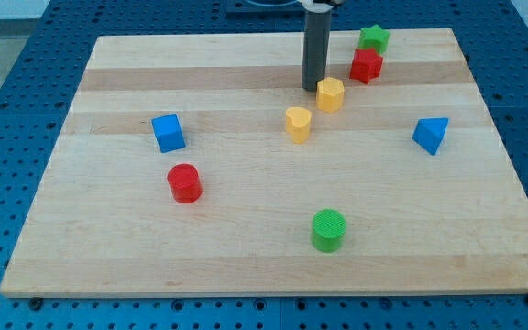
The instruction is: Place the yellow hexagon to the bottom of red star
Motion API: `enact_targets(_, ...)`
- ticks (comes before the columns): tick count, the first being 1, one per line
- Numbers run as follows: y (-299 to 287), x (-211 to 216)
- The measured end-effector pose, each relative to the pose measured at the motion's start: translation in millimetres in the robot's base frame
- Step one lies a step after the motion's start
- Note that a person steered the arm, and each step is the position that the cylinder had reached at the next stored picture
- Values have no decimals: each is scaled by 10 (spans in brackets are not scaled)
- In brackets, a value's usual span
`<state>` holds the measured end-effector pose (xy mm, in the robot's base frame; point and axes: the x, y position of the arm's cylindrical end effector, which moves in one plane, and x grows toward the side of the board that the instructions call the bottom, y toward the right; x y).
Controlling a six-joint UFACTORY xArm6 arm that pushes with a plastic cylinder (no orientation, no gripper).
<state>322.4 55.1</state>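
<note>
The yellow hexagon (330,93) sits in the upper middle of the wooden board. The red star (367,65) lies just up and to the right of it, a small gap apart. My tip (314,88) stands right against the hexagon's left side, at its upper left. A green star (373,38) sits directly above the red star, near the board's top edge.
A yellow heart block (298,124) lies below-left of the hexagon. A blue cube (168,133) and a red cylinder (185,182) are on the left, a blue triangle (431,135) on the right, a green cylinder (328,229) near the bottom. The board (246,247) ends in blue pegboard.
</note>
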Motion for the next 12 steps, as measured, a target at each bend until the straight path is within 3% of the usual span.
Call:
enact_targets(3,-472,52)
enact_targets(4,-420,416)
enact_targets(5,-420,425)
enact_targets(7,189,426)
enact_targets(12,189,317)
